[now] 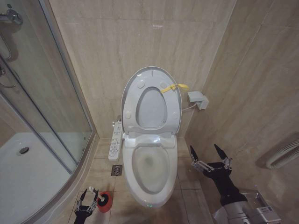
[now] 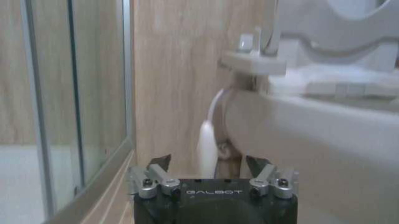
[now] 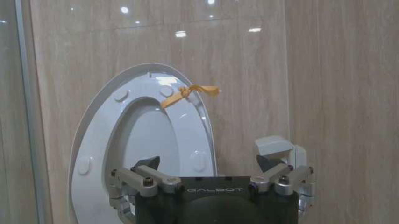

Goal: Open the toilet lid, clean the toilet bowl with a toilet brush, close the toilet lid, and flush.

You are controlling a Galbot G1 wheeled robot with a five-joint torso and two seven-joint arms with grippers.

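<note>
Lid (image 1: 152, 100) stands raised against the wall above the bare bowl (image 1: 150, 170), right gripper (image 1: 209, 154) spread wide and empty beside it, left gripper (image 1: 87, 198) spread around the brush (image 1: 96, 196) handle.

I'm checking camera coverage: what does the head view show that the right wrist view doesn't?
Head view alone: the toilet bowl, uncovered with water at the bottom, the toilet brush at the left claw low on the floor, and the shower tray.
Right wrist view alone: nothing further of the task's things.
Both: the toilet lid raised against the wall, its yellow strap, and the open right claw.
</note>
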